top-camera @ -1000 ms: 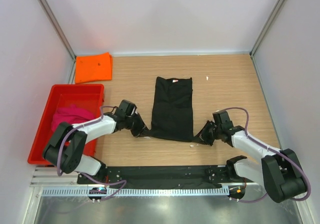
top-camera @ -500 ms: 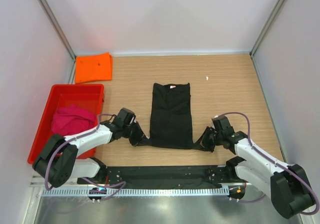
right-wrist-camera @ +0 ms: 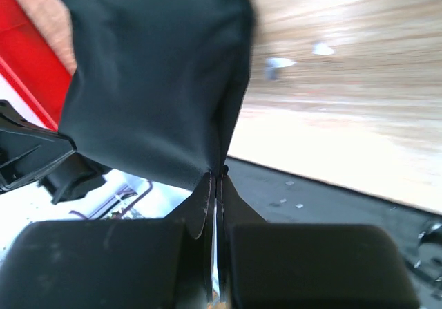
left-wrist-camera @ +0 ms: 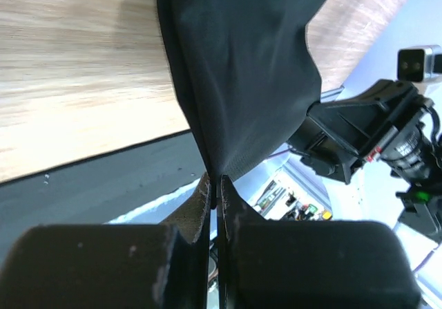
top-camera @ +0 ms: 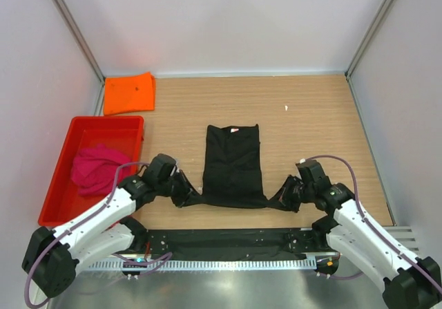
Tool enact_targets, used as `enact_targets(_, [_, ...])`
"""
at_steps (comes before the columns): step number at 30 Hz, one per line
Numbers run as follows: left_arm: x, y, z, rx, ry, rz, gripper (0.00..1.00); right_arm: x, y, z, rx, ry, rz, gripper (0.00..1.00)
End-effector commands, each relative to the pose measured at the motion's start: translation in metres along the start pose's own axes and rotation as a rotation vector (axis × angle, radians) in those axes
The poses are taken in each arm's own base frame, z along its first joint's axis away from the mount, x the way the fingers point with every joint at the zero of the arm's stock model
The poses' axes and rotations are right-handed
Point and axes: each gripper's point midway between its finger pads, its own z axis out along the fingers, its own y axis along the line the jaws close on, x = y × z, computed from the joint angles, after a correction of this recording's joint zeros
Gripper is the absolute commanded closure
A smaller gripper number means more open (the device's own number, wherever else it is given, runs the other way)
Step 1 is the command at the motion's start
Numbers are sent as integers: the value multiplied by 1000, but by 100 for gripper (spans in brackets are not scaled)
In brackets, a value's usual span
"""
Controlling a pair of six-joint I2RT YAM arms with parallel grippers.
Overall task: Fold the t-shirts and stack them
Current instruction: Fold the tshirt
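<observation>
Black shirt (top-camera: 233, 164) flat in middle of tabletop (top-camera: 318, 122), narrow, collar end far, hem toward my bases. My left tool (top-camera: 188, 195) clenched on near-left hem corner. My right tool (top-camera: 282, 197) clenched on near-right corner. Wrist views show cloth pinched thin in each. Hem stretched between tools, perhaps lifted slightly; hard to judge from above. Pink shirt (top-camera: 97, 169) bunched in red tray (top-camera: 55, 198), left side. Orange shirt (top-camera: 128, 93) folded in far-left corner.

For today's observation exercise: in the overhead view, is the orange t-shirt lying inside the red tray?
No, the orange t-shirt lies on the table beyond the red tray, which holds the pink t-shirt.
</observation>
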Motion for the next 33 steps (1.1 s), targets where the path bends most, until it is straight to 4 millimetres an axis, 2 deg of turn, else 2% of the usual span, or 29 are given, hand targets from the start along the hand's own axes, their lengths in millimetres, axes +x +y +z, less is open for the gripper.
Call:
enact_targets(1, [-14,-27,-13,-20,-66,50,100,-7,26,-12,9,9,-5,99])
enact_targets(2, [-19,-30,-15,-40,-76,84,100,-16,47,-20,-17,-13,-54,99])
enact_targets(3, [-30,-51,-19,-33,-105,115,100,-22,55,-22,-10,-20,-76,99])
enact_targets(4, [-36,-58,-19,-41,-117,128,100,-29,62,-22,0,-29,-87,99])
enact_targets(5, [-46,-67,-22,-39,-138,130,100,-42,81,-24,3,-36,-101,99])
enact_targets(7, [-65,-89,-20,-29,-156,150,100,-60,90,-25,21,-43,-124,99])
enact_targets(8, [-78,-100,-20,-6,-176,145,100,-72,103,-24,24,-29,-134,99])
enact_targets(9, [-87,-119,-22,23,-185,163,100,-79,106,-25,29,-27,-164,99])
enact_targets(10, [-99,-120,-13,4,-175,149,100,-91,119,-30,8,-44,-183,99])
enact_targets(11, [-107,-126,-10,0,-175,152,100,-104,116,-24,25,-24,-150,99])
enact_targets(12, [-115,-147,-15,30,-189,187,100,-112,118,-25,17,-21,-163,99])
enact_targets(13, [-125,-146,-5,4,-177,171,100,-122,127,-27,4,-25,-171,99])
enact_targets(14, [-130,-151,-3,8,-175,174,100,-131,126,-22,8,-5,-146,99])
enact_targets(15, [-136,-168,-7,36,-180,191,100,-137,130,-21,0,-3,-157,99])
enact_targets(16, [-144,-167,3,18,-165,177,100,-146,140,-23,-16,-18,-168,99])
enact_targets(18, [-154,-182,3,34,-175,185,100,-156,143,-18,-24,-7,-158,99])
enact_targets(23, [-179,-194,17,38,-174,169,100,-184,159,-12,-63,-18,-151,99])
enact_targets(29, [-208,-192,25,41,-196,142,100,-215,173,2,-93,-36,-131,99])
enact_targets(33, [-227,-189,38,34,-181,129,100,-233,177,10,-100,-48,-118,99])
